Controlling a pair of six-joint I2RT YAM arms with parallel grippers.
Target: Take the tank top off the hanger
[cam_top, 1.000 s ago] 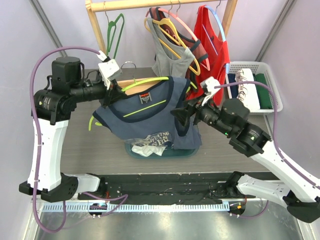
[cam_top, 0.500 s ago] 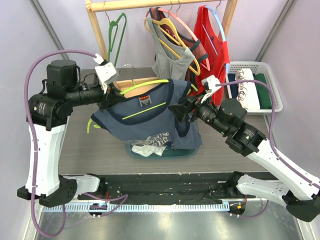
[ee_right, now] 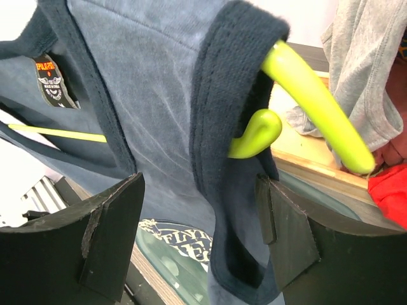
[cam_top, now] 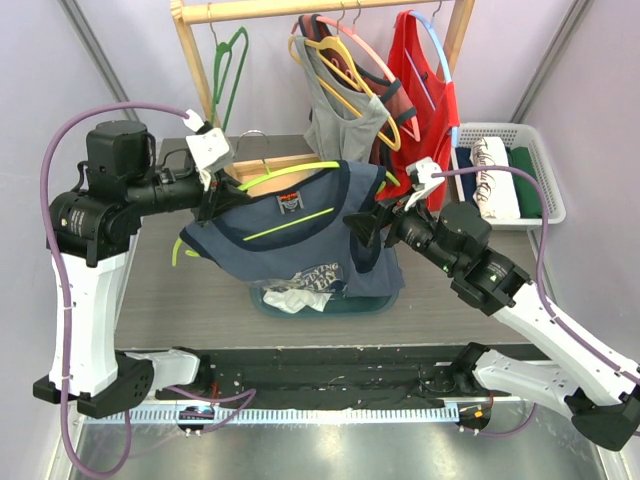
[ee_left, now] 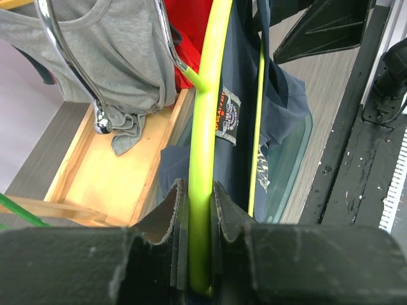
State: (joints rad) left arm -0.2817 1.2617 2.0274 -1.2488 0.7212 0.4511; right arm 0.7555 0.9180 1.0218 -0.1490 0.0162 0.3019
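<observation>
Two arms | left fingers (ee_left: pixel 164 219) clamped on lime hanger (ee_left: pixel 206 127) | right fingers (ee_right: pixel 108 238) apart, strap of tank top (ee_right: pixel 146 95) between them

**STOCK COUNT: RIG, RACK AND TABLE**

- Robot arms: 2. These are the left arm (cam_top: pixel 90 290) and the right arm (cam_top: pixel 530 310).
- Grippers: 2. These are the left gripper (ee_left: pixel 200 203) and the right gripper (ee_right: pixel 198 190).
- Purple cables (cam_top: pixel 100 108): 2, one per arm.
- Wooden rack (cam_top: pixel 190 50): 1.
- Hangers: 5 discernible.
  - lime hanger (cam_top: pixel 290 168)
  - green hanger (cam_top: pixel 232 60)
  - yellow hanger (cam_top: pixel 335 72)
  - pink hanger (cam_top: pixel 372 62)
  - pale blue hanger (cam_top: pixel 447 55)
- Tank tops on hangers: 3.
  - navy tank top (cam_top: pixel 290 225)
  - grey tank top (cam_top: pixel 345 125)
  - red tank top (cam_top: pixel 425 100)
- White basket (cam_top: pixel 500 127): 1.
- Folded garments inside the basket: at least 2, a white folded garment (cam_top: pixel 495 180) and a green folded garment (cam_top: pixel 528 180). The full number cannot be told.
- Teal tray (cam_top: pixel 265 303): 1. It holds crumpled clothing, count unclear.
</observation>
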